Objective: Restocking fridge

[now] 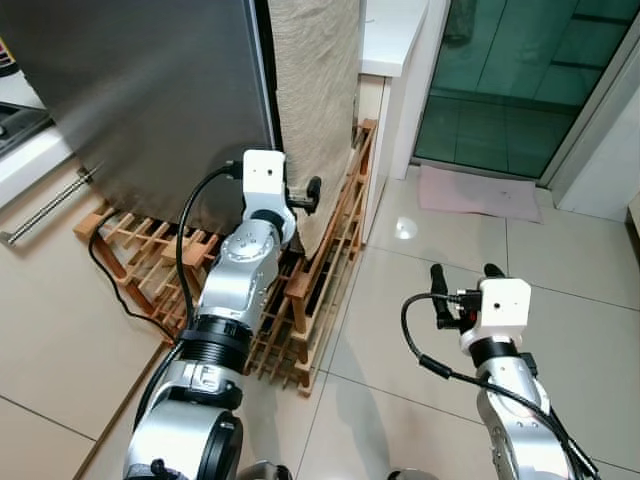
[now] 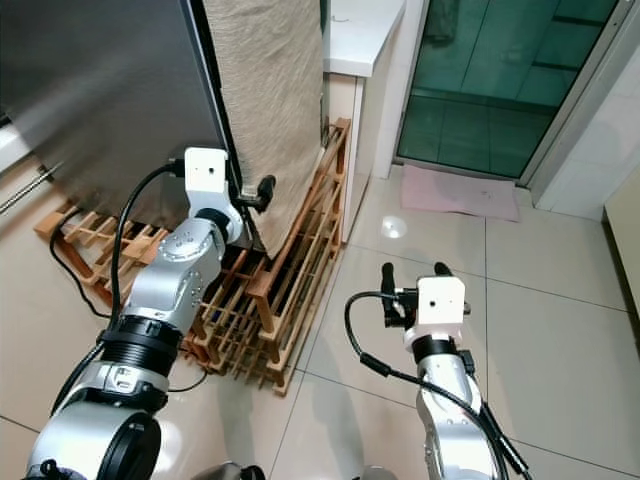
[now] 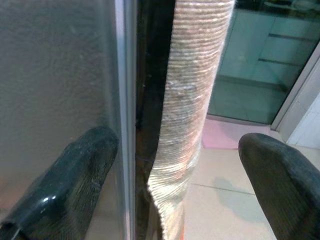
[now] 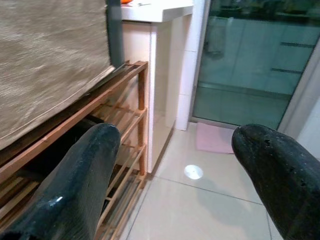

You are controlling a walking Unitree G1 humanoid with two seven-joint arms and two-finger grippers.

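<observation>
Steel fridge door point(image 1: 150, 100) edge between spread left gripper point(image 3: 175, 165) fingers, right gripper point(image 1: 466, 275) open, apart.

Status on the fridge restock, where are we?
Early. Done: nothing visibly stocked. In hand: left gripper, open, sits at the fridge door edge beside the beige cloth, apparently to pull it open. Right gripper is open and holds nothing. Left: opening and loading.

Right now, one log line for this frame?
left gripper: open, at fridge door edge | right gripper: open, idle over floor | cloth beside door
</observation>
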